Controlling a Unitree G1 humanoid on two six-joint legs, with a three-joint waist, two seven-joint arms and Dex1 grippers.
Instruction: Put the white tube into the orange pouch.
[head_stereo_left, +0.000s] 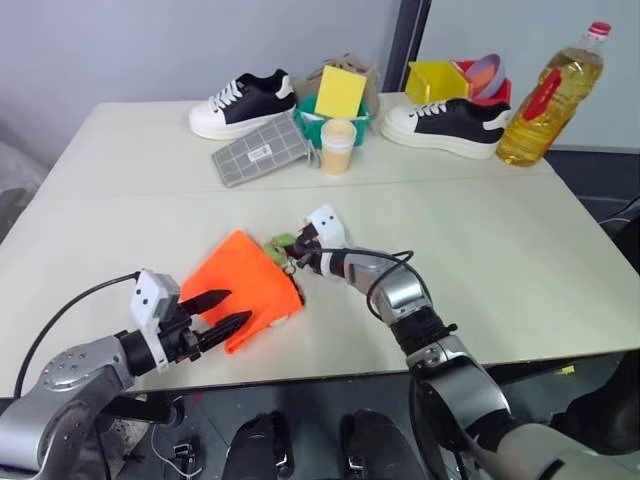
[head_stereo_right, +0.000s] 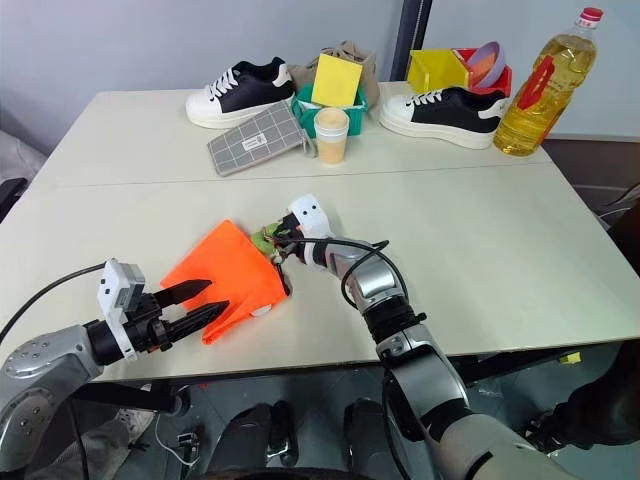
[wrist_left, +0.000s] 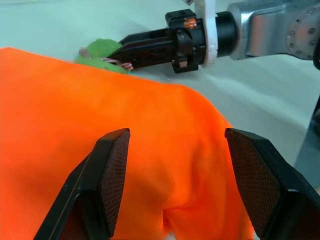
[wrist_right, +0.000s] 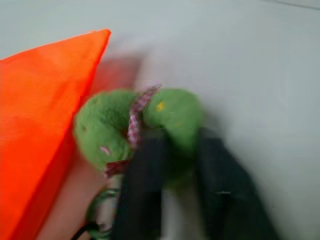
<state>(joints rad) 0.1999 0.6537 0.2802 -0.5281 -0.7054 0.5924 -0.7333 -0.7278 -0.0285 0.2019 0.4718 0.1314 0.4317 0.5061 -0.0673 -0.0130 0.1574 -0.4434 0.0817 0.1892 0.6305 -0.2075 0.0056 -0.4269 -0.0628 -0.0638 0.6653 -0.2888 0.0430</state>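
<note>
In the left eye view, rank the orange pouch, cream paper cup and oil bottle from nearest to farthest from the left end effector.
1. orange pouch, just ahead of the left end effector.
2. cream paper cup, far side, middle.
3. oil bottle, far right corner.

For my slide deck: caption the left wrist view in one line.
Open left gripper over the orange pouch; right gripper closing on the green plush charm beyond.

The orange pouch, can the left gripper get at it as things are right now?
Probably yes. The left gripper is open, its fingers astride the near corner of the orange pouch, with nothing between them. The right gripper is closing at the pouch's far side on the green plush charm, out of the way.
</note>
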